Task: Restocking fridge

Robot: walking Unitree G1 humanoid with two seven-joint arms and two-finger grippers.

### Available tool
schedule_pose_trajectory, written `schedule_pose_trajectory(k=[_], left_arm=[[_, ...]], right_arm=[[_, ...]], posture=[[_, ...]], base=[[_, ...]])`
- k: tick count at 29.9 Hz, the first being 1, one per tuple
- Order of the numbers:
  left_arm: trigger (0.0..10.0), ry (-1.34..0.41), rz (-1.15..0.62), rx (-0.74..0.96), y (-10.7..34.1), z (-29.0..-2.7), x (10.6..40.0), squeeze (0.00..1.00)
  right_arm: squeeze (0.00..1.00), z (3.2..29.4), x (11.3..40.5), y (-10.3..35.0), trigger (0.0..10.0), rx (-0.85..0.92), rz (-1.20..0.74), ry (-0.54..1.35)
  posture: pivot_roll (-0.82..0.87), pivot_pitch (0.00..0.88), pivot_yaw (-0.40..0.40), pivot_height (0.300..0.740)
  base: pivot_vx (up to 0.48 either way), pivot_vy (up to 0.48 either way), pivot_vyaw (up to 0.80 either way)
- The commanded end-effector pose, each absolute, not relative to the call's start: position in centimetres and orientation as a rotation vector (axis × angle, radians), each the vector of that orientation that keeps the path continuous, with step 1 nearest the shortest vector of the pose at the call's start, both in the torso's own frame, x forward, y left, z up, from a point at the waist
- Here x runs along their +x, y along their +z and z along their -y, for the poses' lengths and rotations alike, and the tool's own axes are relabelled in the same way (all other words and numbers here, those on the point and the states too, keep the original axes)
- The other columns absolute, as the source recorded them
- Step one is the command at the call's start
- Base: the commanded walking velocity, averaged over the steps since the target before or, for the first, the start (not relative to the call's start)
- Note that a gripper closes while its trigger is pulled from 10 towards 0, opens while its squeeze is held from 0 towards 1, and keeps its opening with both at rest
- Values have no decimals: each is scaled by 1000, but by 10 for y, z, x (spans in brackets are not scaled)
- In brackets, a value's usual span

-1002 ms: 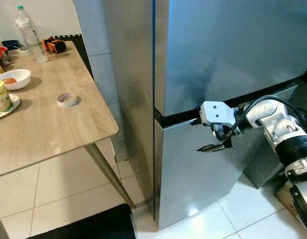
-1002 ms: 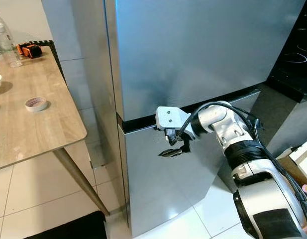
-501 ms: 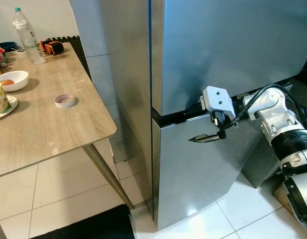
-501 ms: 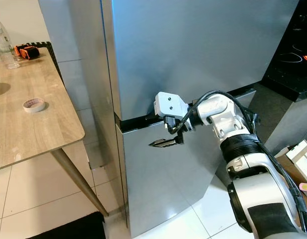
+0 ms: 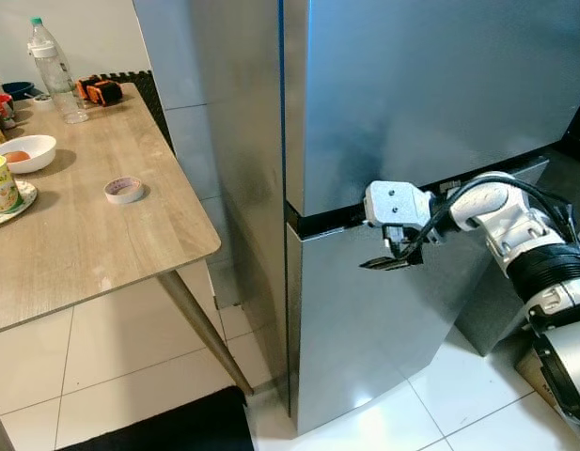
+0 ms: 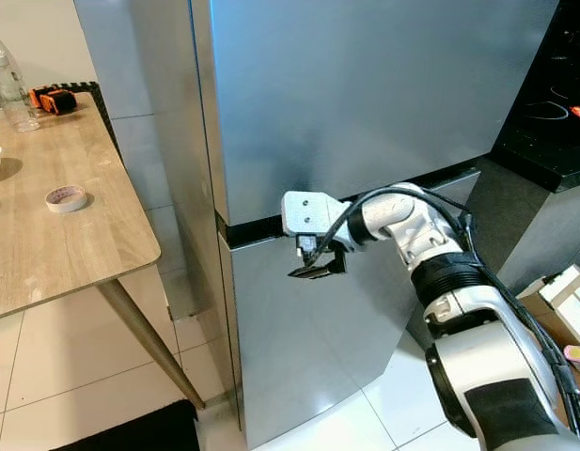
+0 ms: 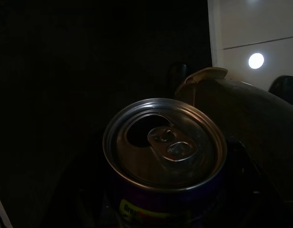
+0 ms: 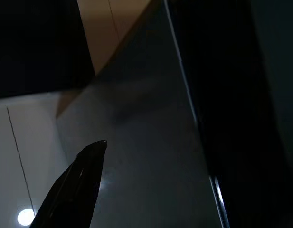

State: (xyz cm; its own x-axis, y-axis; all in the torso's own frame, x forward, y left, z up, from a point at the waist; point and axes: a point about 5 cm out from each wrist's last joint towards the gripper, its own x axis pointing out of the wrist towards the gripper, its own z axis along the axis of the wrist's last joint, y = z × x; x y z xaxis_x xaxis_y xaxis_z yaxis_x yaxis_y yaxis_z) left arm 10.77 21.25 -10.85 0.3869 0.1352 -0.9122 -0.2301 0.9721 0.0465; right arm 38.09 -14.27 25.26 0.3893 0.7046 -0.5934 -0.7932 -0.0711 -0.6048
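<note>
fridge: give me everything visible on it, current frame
The fridge is tall, with a brushed silver metal look, standing on pale floor tiles beside the wooden table. It has two doors, upper and lower, split by a dark horizontal gap; both look shut. The right pincer is at the lower door's front just under that gap, near the left edge; contact cannot be told.

Place: home kitchen.
Appliance: tall steel fridge (image 5: 412, 103), 2 doors, both shut.
Floor: white glossy tiles (image 5: 111, 366), dark mat (image 5: 167, 427) by fridge.
Surface: wooden dining table (image 5: 73, 225) w/ water bottle (image 5: 54, 66), bowl (image 5: 26, 148), tape roll (image 5: 126, 189).
Far right: black hob (image 6: 557, 94).
</note>
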Motion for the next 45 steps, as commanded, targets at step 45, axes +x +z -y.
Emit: schedule_pose_trajectory(k=[45], left_arm=[[10000, 228, -1173, -94, -111, -209, 101, 0]], right_arm=[[0, 134, 372, 264, 10000, -1121, -173, 1491]], posture=[[-111, 40, -37, 740]], base=[[0, 0, 0]])
